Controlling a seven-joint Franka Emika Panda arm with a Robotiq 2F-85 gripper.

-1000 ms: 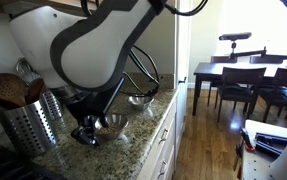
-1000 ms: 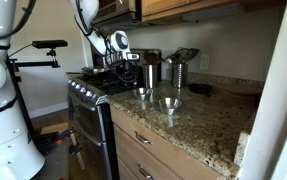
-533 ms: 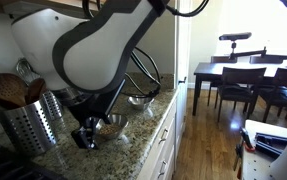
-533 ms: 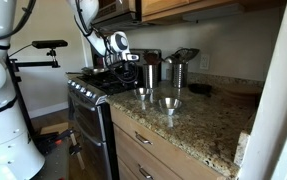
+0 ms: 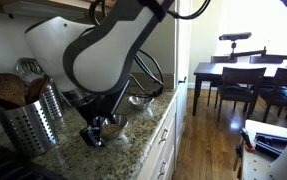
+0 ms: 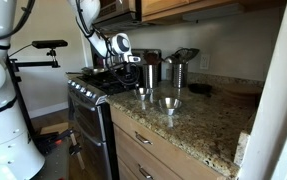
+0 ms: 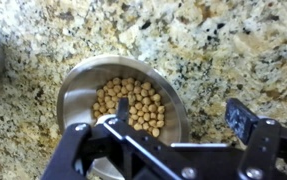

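Steel bowl (image 7: pixel 78 85) of tan beans (image 7: pixel 133 100) sits on granite surface (image 7: pixel 233 50), near front edge. Fingers (image 7: pixel 241 118) spread wide above it, holding nothing. Bowl likely light, rigid, slippery; beans spill easily. Best hold: pinch thin rim, keep level.

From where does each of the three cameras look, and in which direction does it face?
Exterior view: beside the counter, close behind the arm, facing the dining table; arm and gripper fill much of it.
Exterior view: at the counter's other end, facing the stove; the arm shows large at left, its gripper small, far back.
Wrist view: straight down on the bowl of beans; the open gripper shows at the bottom.
Shared: all three show the granite counter.
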